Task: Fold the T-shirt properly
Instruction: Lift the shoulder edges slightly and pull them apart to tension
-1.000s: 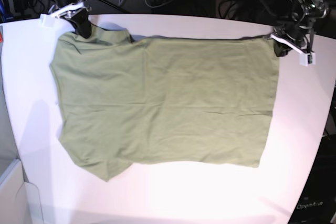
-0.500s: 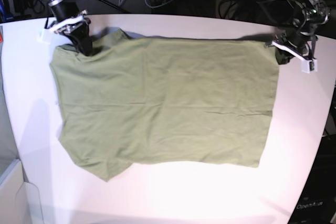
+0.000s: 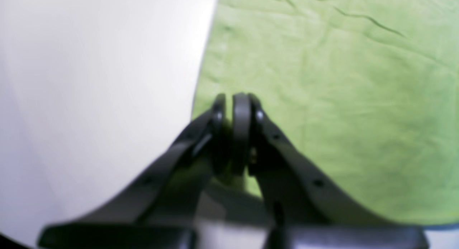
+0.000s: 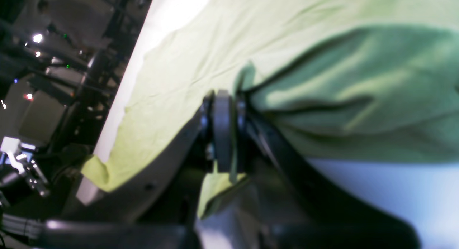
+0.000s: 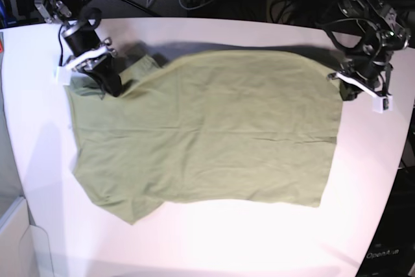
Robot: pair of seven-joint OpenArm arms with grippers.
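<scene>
Two pincers are clamped on the far edge of the T-shirt [image 5: 207, 128], which lies spread on the white tabletop [image 5: 214, 244]: the right pincer [image 5: 110, 82] at ten o'clock, the left pincer [image 5: 347, 89] at two o'clock. A neat fold likely needs both corners carried level toward six o'clock, cloth taut. No label or writing is readable.

Both arms are black metal with loose black cables along their links. The matte black left gripper [image 3: 236, 134] has curved fingers dotted with small screw holes; the matching black right gripper [image 4: 222, 130] carries white plastic brackets at its wrist.
</scene>
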